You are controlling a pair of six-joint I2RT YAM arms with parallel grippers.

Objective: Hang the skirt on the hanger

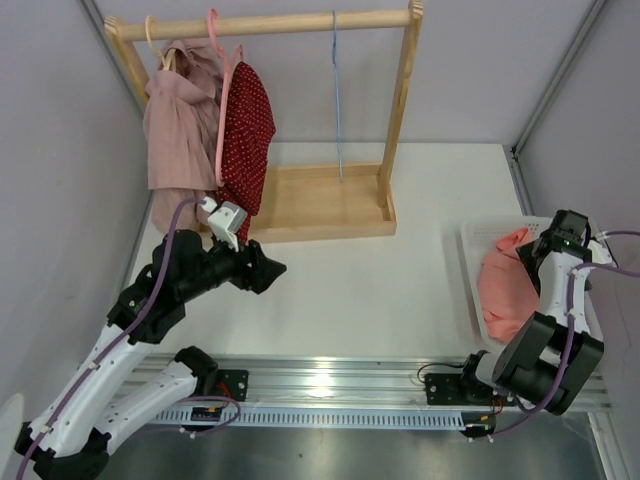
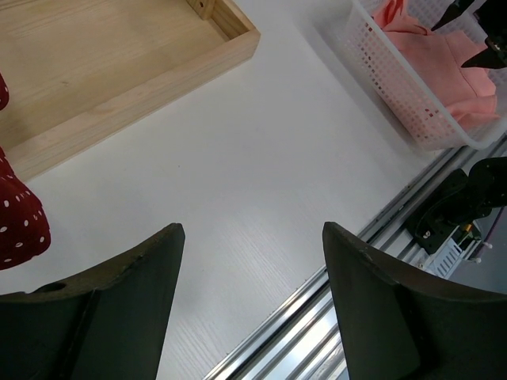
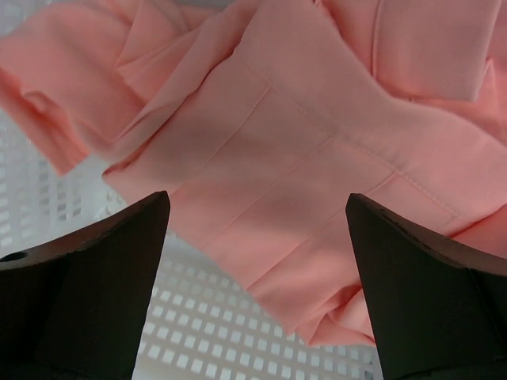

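Above skirt [image 3: 317, 134], perhaps touching: right gripper [image 3: 257, 202]

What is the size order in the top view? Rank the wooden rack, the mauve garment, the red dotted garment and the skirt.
1. wooden rack
2. mauve garment
3. red dotted garment and skirt: alike; the skirt lies crumpled, partly hidden.

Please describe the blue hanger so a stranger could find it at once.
On the white table stands a wooden clothes rack. A thin light-blue wire hanger hangs alone right of the bar's middle. It is bare; the pink hanger and cream hanger at the left hold garments.
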